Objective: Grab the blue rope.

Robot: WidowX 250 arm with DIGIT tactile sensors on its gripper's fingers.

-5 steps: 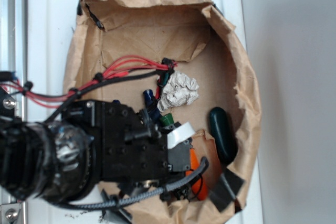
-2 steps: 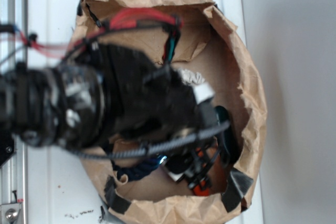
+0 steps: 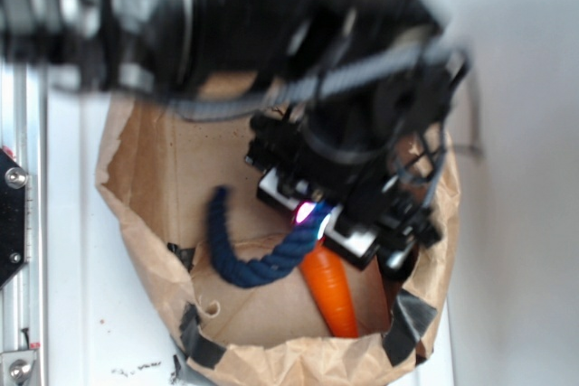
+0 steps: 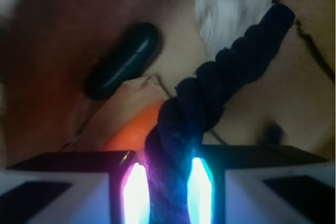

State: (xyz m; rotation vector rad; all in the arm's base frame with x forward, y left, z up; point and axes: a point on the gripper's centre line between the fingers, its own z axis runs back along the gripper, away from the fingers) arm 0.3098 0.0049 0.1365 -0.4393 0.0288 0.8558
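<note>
The blue rope (image 3: 258, 259) (thick, navy, twisted) hangs curved, one end pinched between the jaws.

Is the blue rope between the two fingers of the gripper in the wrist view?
Yes, the blue rope runs down between the two lit fingers of the gripper, which press it on both sides.

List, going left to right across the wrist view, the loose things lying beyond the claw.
dark green toy → carrot → blue rope, which runs back between the claw fingers.
</note>
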